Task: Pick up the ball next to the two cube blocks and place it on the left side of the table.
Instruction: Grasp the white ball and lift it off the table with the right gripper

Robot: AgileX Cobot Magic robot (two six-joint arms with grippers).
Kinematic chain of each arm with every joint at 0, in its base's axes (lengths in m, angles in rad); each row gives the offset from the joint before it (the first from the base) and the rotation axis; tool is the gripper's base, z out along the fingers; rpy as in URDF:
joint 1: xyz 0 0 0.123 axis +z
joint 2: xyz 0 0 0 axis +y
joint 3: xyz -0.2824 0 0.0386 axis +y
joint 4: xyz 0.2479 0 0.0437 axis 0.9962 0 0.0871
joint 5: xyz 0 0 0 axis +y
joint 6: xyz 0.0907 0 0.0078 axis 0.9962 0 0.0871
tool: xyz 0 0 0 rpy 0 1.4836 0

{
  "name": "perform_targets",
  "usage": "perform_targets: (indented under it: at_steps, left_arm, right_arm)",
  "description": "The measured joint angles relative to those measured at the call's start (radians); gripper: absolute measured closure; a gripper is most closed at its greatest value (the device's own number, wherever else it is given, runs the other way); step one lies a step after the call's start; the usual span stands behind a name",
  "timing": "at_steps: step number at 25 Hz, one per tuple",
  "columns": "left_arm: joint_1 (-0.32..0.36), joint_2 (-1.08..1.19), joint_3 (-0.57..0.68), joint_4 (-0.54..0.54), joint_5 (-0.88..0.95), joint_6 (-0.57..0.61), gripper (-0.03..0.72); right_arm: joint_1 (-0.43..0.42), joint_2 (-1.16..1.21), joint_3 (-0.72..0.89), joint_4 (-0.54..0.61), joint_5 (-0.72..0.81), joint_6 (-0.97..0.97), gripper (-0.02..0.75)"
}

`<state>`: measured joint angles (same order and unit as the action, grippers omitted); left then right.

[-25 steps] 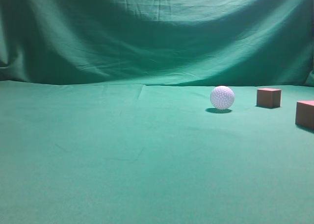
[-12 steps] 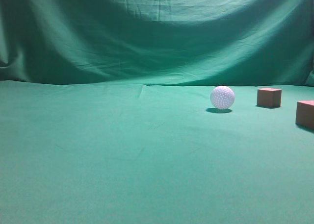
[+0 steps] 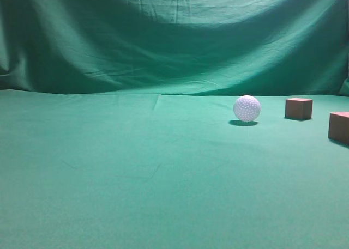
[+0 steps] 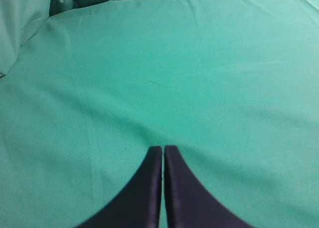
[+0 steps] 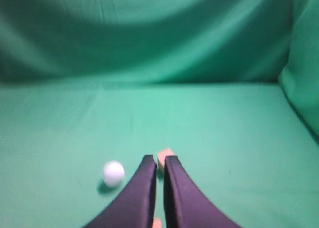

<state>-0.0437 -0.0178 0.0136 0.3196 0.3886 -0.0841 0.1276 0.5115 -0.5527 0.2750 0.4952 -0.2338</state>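
Looking along the table point(image 3: 109, 178) from the outside camera, I see the ball point(image 3: 247, 108) resting right of centre, with one cube point(image 3: 299, 108) just to its right and a second cube point(image 3: 338, 127) nearer me at the frame's edge. Neither arm shows in this view, and the left half of the cloth lies bare.

From the left wrist camera, my left gripper point(image 4: 163, 149) is clenched, tips nearly touching, holding nothing, above plain cloth. No ball or cube is in sight.

From the right wrist camera, my right gripper point(image 5: 158, 159) is also pressed together and empty. The ball point(image 5: 113, 172) sits left of the fingertips, a cube point(image 5: 165, 155) peeks out just behind them, and a scrap of the other cube point(image 5: 157, 222) shows between the fingers at the bottom edge.

I judge the right arm is the one to reach. I should spread its fingers first, swing left until the ball is centred between them, and descend straight, keeping clear of the cube, since a nudge would send the ball rolling.
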Motion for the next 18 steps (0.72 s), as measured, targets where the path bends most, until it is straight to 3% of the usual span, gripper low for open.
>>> perform_targets:
  at_steps: [5, 8, 14, 18]
  left_arm:
    - [0.0, 0.0, 0.0, 0.0, 0.0, 0.0, 0.688]
    - [0.0, 0.0, 0.0, 0.0, 0.0, 0.0, 0.688]
    - [0.0, 0.0, 0.0, 0.0, 0.0, 0.0, 0.688]
    - [0.0, 0.0, 0.0, 0.0, 0.0, 0.0, 0.688]
  right_arm:
    - [0.004, 0.33, -0.179, 0.0, 0.202, -0.113, 0.69]
    - [0.056, 0.528, -0.281, -0.002, 0.267, -0.121, 0.69]
    - [0.219, 0.882, -0.445, -0.056, 0.229, -0.149, 0.69]
    - [0.248, 1.08, -0.558, -0.058, 0.186, -0.15, 0.69]
